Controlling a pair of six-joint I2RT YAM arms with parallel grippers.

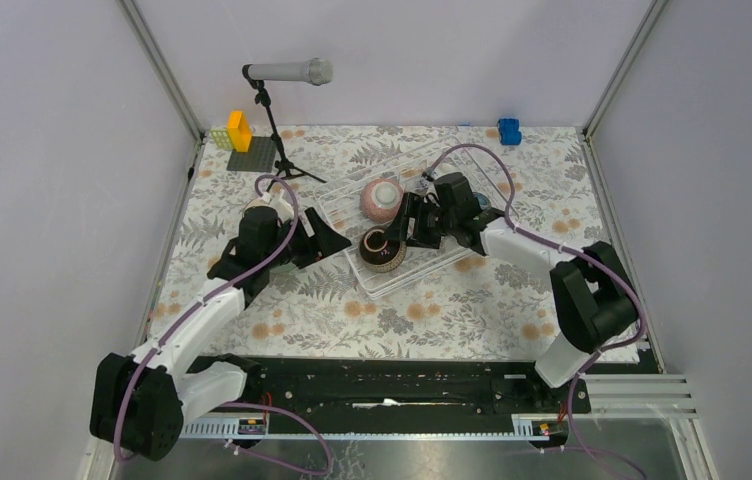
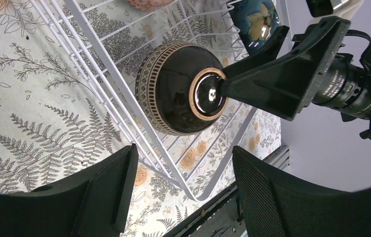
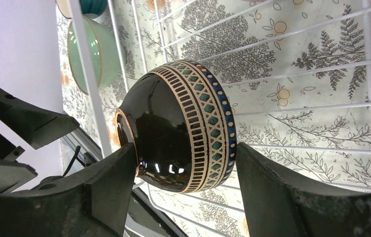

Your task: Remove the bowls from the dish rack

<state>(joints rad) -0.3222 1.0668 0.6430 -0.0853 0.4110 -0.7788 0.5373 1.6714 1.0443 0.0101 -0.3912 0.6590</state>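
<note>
The dark brown bowl (image 1: 382,250) with a patterned rim band lies on its side in the white wire dish rack (image 1: 422,272). My right gripper (image 1: 404,230) is shut on it, one finger on the foot ring and the other at the rim; in the right wrist view the bowl (image 3: 183,133) sits between the fingers (image 3: 109,187). My left gripper (image 1: 337,243) is open and empty, just outside the rack's near corner (image 2: 193,190), pointing at the bowl (image 2: 173,89). A pink bowl (image 1: 382,198) and a dark teal and gold bowl (image 2: 255,19) are also in the rack. A mint green bowl (image 3: 92,54) stands beyond the rack wall.
A microphone (image 1: 289,72) on a black stand (image 1: 277,140) is at the back left, beside a grey baseplate (image 1: 257,155) with yellow bricks. A blue brick (image 1: 509,131) lies at the back right. The black rail (image 1: 392,385) runs along the near edge.
</note>
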